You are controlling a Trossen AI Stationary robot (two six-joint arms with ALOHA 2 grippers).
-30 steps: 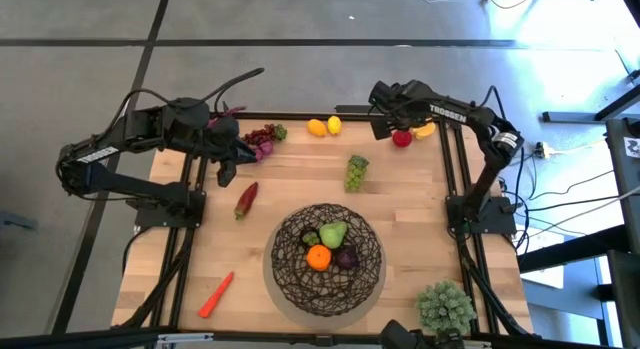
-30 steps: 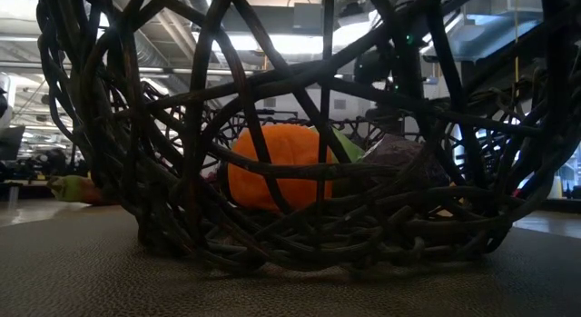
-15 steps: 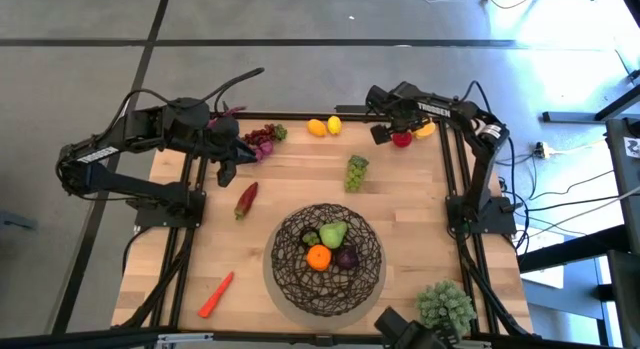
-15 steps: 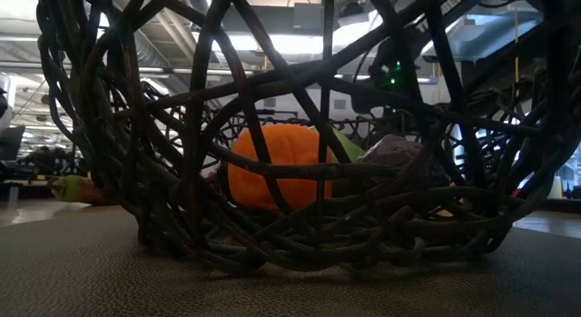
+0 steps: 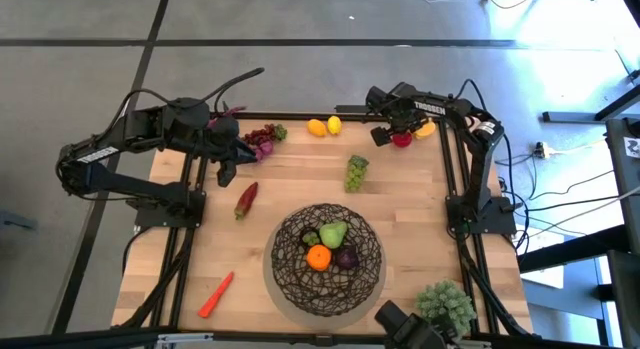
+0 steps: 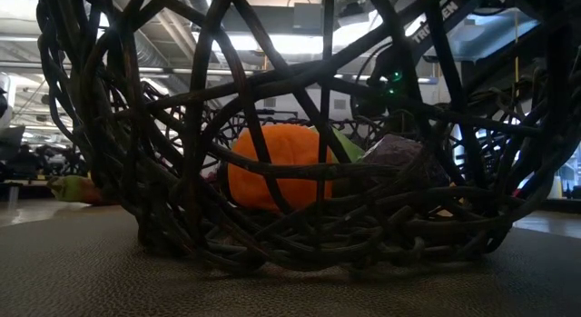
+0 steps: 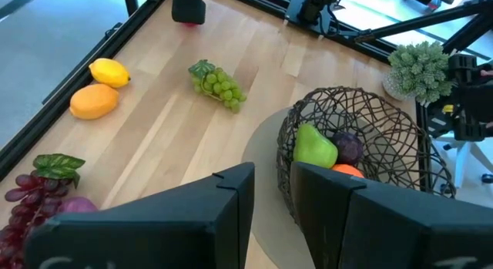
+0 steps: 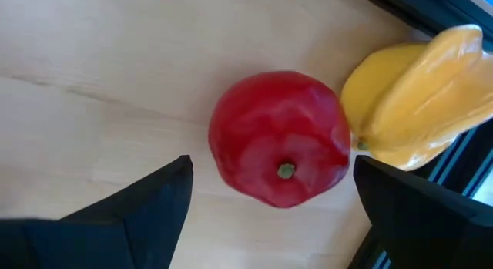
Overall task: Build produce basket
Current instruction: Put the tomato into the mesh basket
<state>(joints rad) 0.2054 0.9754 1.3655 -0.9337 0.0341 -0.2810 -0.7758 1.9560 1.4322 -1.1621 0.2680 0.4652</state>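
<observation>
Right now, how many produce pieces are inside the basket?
4 visible in the basket: an orange at the front, a green pear behind it, a dark purple piece to its right, a small green piece at left. The weave may hide others.

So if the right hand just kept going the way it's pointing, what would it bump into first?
Most likely the red apple: the right hand is open, its fingers straddling it from above, though the remaining gap is unclear.

Even, bright light fills the overhead view with white glare at its upper right, while the table-level view is dim and backlit, the basket (image 6: 300, 135) a near-black silhouette against glowing ceiling lights, its foreground soft.
</observation>
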